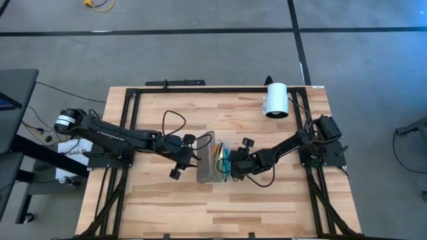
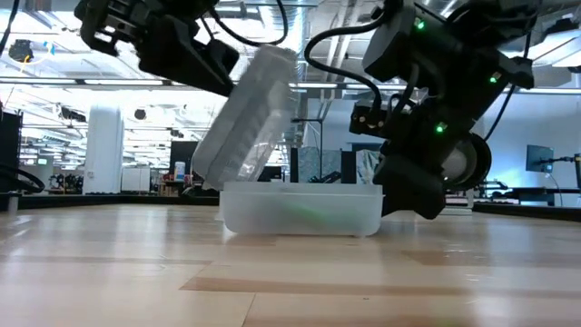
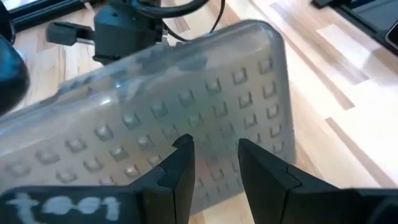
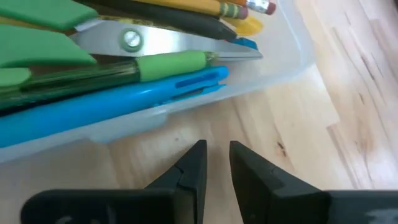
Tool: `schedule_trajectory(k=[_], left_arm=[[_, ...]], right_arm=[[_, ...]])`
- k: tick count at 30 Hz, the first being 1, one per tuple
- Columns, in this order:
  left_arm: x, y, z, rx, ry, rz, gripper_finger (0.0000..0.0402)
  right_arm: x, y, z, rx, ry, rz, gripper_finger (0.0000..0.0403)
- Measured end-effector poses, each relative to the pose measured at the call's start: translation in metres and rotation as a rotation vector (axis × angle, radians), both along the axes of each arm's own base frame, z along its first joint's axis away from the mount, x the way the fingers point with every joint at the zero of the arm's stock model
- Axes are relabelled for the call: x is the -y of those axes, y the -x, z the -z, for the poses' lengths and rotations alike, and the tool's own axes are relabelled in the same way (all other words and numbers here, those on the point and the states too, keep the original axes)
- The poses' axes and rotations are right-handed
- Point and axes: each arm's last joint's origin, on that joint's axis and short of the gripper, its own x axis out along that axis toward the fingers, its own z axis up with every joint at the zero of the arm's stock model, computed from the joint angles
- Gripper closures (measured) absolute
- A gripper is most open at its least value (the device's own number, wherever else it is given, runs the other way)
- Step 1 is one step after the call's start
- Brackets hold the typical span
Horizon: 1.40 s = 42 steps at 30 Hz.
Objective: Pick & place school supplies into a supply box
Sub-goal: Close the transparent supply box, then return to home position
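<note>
The clear supply box [image 1: 215,168] sits mid-table, and its grey dot-gridded lid [image 2: 245,118] stands tilted, half open, hinged on the long side toward the table's left. Inside lie the school supplies [image 4: 124,62]: green-handled scissors [image 4: 130,40], a blue pen, a green pen, and yellow and black pencils. My left gripper [image 3: 214,144] is at the lid's outer face, its fingers part open. My right gripper [image 4: 217,149], shut to a slit, hovers low over the table just right of the box wall [image 4: 186,115] and touches nothing. My left gripper has its fingertips [image 3: 183,146] against the lid's dotted outer face [image 3: 211,118], about midway along its length. It comes from the table's left, slanting downward. The lid leans over the box, its lower edge on the box rim and its free edge [image 2: 272,54] up in the air.
A white cylinder [image 1: 275,100] lies near the table's far right corner, well away from both arms. Black cables loop over the wood beside each arm. Bare table lies in front of the box toward the near edge [image 1: 213,220].
</note>
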Motion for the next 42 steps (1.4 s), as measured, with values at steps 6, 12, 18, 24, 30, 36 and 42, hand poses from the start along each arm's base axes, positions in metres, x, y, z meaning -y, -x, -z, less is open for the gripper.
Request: schedule_trajectory(k=[6, 12, 18, 24, 30, 36, 42], left_arm=[[-0.001, -0.010, 0.012, -0.004, -0.022, 0.007, 0.0288], [-0.005, -0.016, 0.022, -0.030, -0.040, -0.001, 0.0288], [-0.004, -0.017, 0.020, -0.005, -0.037, -0.001, 0.0288], [-0.004, -0.017, 0.020, -0.008, -0.036, -0.004, 0.0288], [0.000, -0.015, 0.015, 0.015, -0.061, -0.008, 0.0288], [0.006, -0.012, -0.030, 0.196, -0.207, -0.101, 0.0288], [0.004, 0.013, -0.087, 0.388, -0.367, -0.376, 0.0288]], right_arm=[[0.002, 0.000, 0.000, 0.003, 0.013, 0.006, 0.0339], [0.000, 0.001, 0.000, -0.012, 0.017, 0.000, 0.0339], [-0.004, 0.009, 0.001, -0.054, 0.043, 0.024, 0.0339], [-0.014, 0.033, -0.014, -0.045, 0.108, 0.145, 0.0339], [-0.050, 0.049, -0.046, 0.175, 0.248, 0.050, 0.0339], [-0.084, 0.068, -0.090, 0.400, 0.500, -0.081, 0.0339], [-0.093, 0.080, -0.131, 0.427, 0.506, -0.228, 0.0339]])
